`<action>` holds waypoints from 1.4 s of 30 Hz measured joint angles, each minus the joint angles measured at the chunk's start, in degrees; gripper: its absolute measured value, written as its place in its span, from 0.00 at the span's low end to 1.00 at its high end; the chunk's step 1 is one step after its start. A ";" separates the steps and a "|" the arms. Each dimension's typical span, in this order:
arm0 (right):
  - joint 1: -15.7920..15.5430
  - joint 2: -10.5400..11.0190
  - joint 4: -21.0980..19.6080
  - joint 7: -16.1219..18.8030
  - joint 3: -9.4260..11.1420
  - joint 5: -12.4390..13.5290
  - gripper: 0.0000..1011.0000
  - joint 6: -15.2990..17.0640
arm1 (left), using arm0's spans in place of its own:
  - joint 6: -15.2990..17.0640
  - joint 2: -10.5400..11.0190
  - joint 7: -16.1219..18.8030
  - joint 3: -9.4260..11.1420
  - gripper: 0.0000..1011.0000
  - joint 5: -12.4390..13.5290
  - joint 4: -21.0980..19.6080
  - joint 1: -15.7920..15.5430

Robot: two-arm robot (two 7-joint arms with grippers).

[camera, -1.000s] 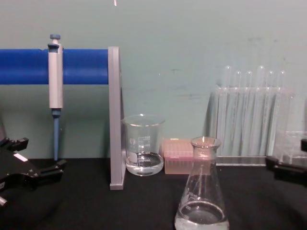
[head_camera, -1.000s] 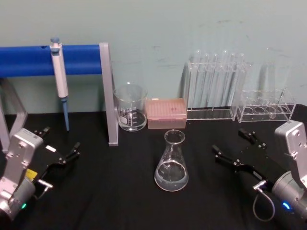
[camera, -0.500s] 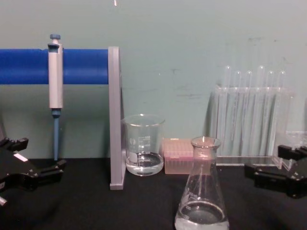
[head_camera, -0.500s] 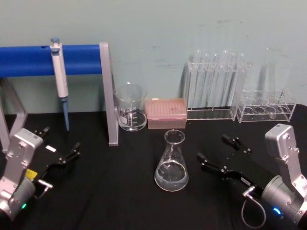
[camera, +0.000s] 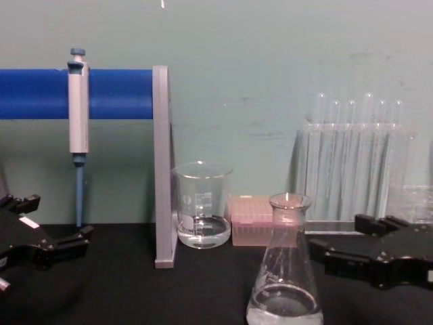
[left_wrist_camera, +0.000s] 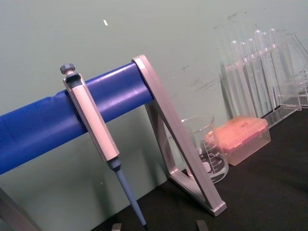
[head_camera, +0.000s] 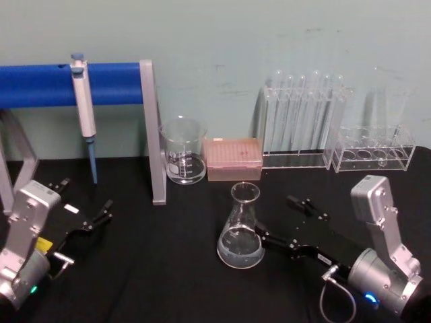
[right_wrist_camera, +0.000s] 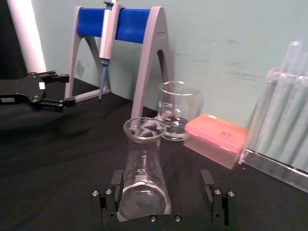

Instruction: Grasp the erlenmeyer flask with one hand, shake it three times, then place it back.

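Leftmost, the left gripper (head_camera: pixel 86 195) sits spread open above the black counter (head_camera: pixel 155 269). Next, a glass beaker (head_camera: pixel 183 153) holds a little clear liquid. Centrally, the erlenmeyer flask (head_camera: pixel 241 232) stands upright on the counter, with shallow clear liquid in its base, just left of the spread fingers of the right gripper (head_camera: pixel 276 217). Farther right, test tubes stand in a clear rack (head_camera: pixel 300 128).

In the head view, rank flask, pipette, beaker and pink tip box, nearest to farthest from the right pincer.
1. Erlenmeyer flask, at the right pincer.
2. Pink tip box, behind the flask.
3. Beaker, left of the box.
4. Pipette, far left.
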 joint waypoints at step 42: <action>8.21 -9.12 9.62 0.93 -2.44 -3.64 0.99 1.43 | 0.00 0.00 0.00 0.00 0.99 0.00 0.00 0.00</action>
